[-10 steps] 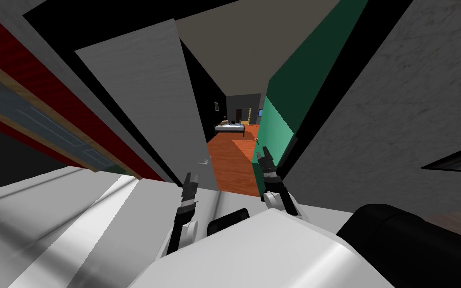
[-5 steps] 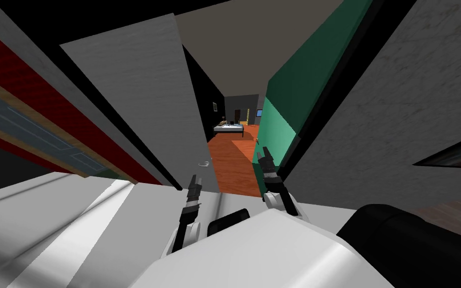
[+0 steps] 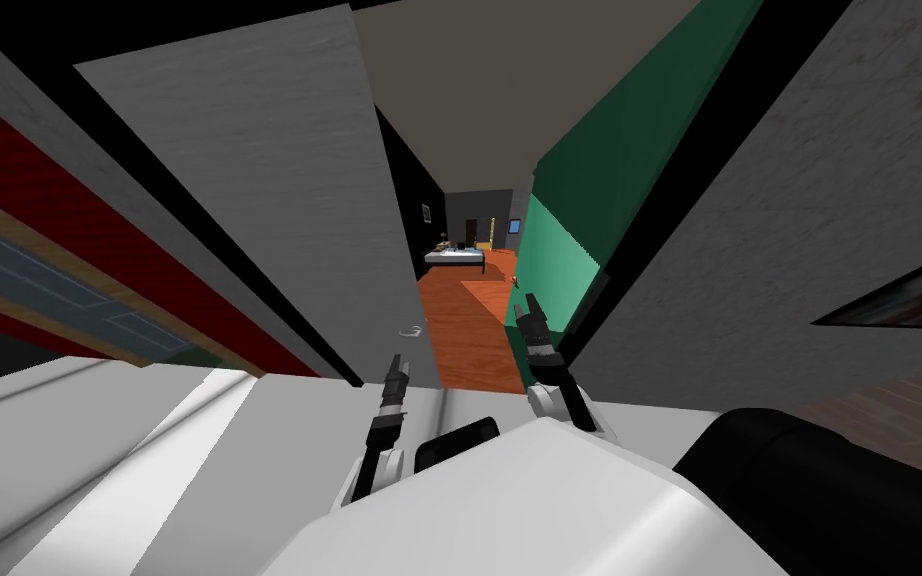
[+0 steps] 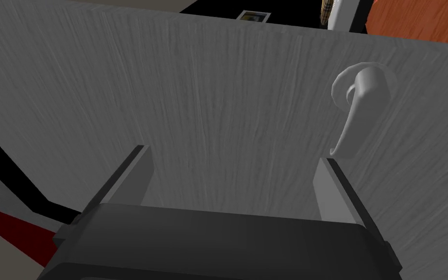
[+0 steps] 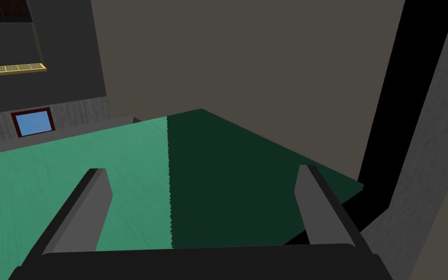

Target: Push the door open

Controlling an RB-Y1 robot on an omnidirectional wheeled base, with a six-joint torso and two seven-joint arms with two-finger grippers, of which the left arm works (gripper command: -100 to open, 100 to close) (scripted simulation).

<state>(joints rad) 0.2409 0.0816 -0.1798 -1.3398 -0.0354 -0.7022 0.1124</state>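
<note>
A grey door [image 3: 279,190] stands partly swung open on my left, its free edge beside the gap to the room beyond. Its pale lever handle [image 3: 409,330] sits low near that edge. My left gripper [image 3: 396,368] is open and right at the door's face [image 4: 208,107], just below and left of the handle [image 4: 359,112]. My right gripper [image 3: 530,312] is open in the doorway gap, near the open green door [image 3: 559,250], with nothing between its fingers [image 5: 92,209].
Through the gap lies an orange floor [image 3: 464,330] with a bed [image 3: 454,257] at the far end. The open green door [image 5: 72,180] and a grey wall [image 3: 799,230] bound the right side. A red wall with a wooden frame [image 3: 59,280] runs on the left.
I have come nearer to the grey door, its face looming larger. My left gripper has moved forward and right towards the handle. The right arm holds still.
</note>
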